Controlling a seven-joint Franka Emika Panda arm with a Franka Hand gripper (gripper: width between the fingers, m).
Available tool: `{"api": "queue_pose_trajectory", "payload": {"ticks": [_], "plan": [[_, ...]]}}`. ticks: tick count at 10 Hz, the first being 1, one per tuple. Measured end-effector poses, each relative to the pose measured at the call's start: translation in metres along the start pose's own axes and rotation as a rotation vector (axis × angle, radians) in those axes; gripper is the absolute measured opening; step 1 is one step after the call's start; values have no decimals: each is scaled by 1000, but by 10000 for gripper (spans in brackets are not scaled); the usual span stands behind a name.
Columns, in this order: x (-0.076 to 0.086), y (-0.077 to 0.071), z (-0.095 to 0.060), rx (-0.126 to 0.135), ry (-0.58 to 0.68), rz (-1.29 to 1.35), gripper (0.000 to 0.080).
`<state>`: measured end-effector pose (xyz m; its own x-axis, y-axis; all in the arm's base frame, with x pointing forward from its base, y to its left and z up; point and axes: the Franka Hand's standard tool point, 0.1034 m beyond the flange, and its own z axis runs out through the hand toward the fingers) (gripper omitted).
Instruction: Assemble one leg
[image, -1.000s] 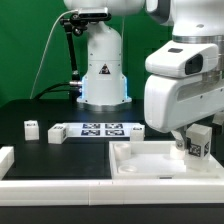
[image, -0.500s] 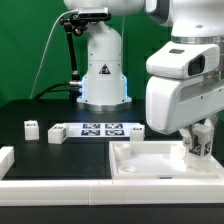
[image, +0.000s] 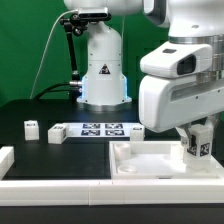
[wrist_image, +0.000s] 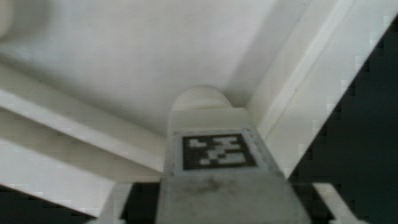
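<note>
I read the two-finger gripper (image: 197, 143) as closed on the leg (image: 198, 150), a small white plastic rectangular block with a black-and-white square tag on its face. The block sits between the fingers with its tagged face turned to the exterior camera. It hangs over the corner of the large white square plastic tray-like piece (image: 150, 166) that lies toward the table edge nearest that camera, on the exterior view's right. From the exterior view I cannot tell whether the leg's lower end touches the tray-like piece or hangs just above it.

In the wrist view the leg (wrist_image: 217, 150) runs out from between the fingers, its square end at the round corner socket of the tray-like piece (wrist_image: 338, 70).

Judging from its look, the leg is light, rigid and hard, with smooth, rather slippery faces. It should not bend or crush under a firm pinch, but it could pivot between flat pads if it is nudged off-axis. I would hold it across two opposite flat sides, near mid-length, leaving the end to be seated free.

Two more small white blocks (image: 32, 127) sit toward the far edge on the exterior view's left, beside the marker board (image: 101, 129).
</note>
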<state>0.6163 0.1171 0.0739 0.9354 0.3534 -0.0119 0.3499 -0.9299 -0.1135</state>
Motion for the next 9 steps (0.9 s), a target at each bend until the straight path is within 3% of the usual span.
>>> {"api": "queue_pose_trajectory", "payload": {"ticks": [6, 9], "plan": [[3, 3, 0, 33, 29, 665, 290], [6, 3, 1, 33, 45, 1085, 291]]}}
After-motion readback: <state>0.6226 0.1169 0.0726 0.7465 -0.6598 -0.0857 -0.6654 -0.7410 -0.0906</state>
